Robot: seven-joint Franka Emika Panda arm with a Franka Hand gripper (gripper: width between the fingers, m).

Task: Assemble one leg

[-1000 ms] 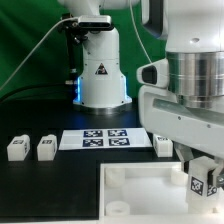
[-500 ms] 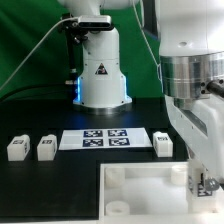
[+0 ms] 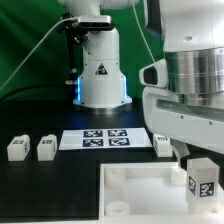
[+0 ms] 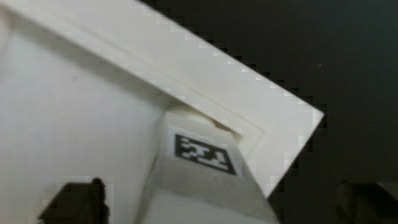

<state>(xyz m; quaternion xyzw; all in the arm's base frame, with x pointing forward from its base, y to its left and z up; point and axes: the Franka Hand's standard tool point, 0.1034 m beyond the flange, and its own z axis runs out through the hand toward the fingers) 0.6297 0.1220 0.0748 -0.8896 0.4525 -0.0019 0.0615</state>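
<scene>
The leg (image 3: 203,181) is sitting upright at the corner of the big white tabletop piece (image 3: 140,185) on the exterior view's right, tag face turned toward the camera, long axis looking roughly vertical w/ maybe a slight tilt; in the wrist view the same leg (image 4: 208,150) is showing at the tabletop corner (image 4: 107,120), tag facing the lens. The gripper (image 4: 228,205) is hovering over it, both dark fingertips (image 4: 75,203) showing wide apart w/ the leg between them, untouched, so it's reading as released, not grasping the leg. Whether the leg is properly seated in a corner socket can't be told from here. Main risk, imo: if it's only resting on the socket and not screwed in, any brush from the fingers while the arm is passing could be tipping it over or knocking it off the edge. A re-grasp coming in off-centre could also be pushing it askew, cross-threading it or jamming it at an angle. Three spare legs are lying well apart on the black table (image 3: 60,175), two (image 3: 17,148) (image 3: 46,148) at the exterior view's left of the marker board (image 3: 104,138), one (image 3: 164,144) just beside its right end, near enough to the arm that a wide swing could be clipping it
</scene>
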